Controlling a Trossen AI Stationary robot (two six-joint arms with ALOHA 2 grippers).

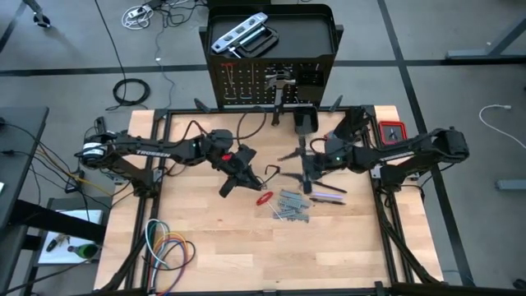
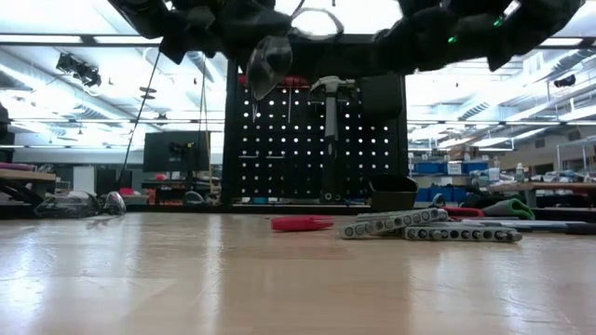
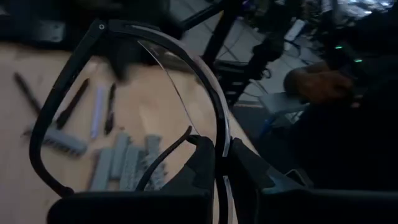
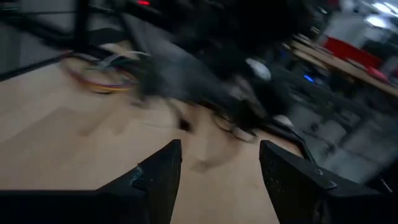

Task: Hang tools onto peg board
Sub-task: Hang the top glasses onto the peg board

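Left wrist view: left gripper (image 3: 219, 163) pinches safety glasses (image 3: 124, 93) edge-on.

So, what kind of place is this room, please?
Probably a robotics lab or workshop: a peg board with a hammer hung on it, cables on the floor, and desks with a monitor behind.

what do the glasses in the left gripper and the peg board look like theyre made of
The glasses: probably plastic, a see-through lens inside a thin matte dark frame. The peg board: looks like black-painted metal, a flat stiff panel with even rows of small holes, though the look alone leaves that open.
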